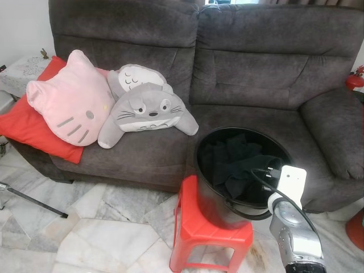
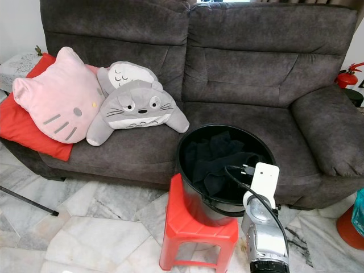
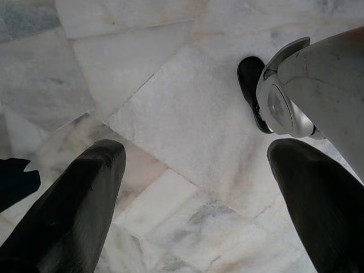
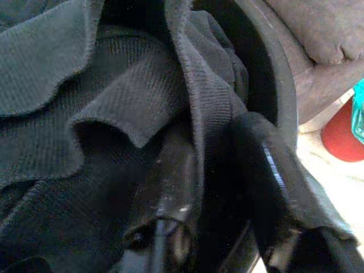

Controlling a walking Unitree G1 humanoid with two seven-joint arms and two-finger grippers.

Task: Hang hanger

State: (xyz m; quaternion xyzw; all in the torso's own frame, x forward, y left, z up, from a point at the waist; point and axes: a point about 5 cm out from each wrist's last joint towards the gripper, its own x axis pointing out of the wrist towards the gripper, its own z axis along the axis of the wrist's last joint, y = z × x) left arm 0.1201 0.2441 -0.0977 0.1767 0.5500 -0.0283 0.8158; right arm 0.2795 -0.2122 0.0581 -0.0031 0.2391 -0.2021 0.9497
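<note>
Black cloth (image 4: 114,114) in the bucket (image 1: 207,187) lies between the right gripper's (image 4: 216,187) parted fingers, unclamped.

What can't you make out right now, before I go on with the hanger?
- Right tool: buried in the dark clothes inside the black bucket; its grip is unclear in the right wrist view.
- Hanger: cannot be told apart among the clothes.
- Bucket bottom: covered by clothes.

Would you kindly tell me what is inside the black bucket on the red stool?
The black bucket holds crumpled dark clothes, and the right claw reaches in among them. Whatever lies beneath the cloth is covered.
</note>
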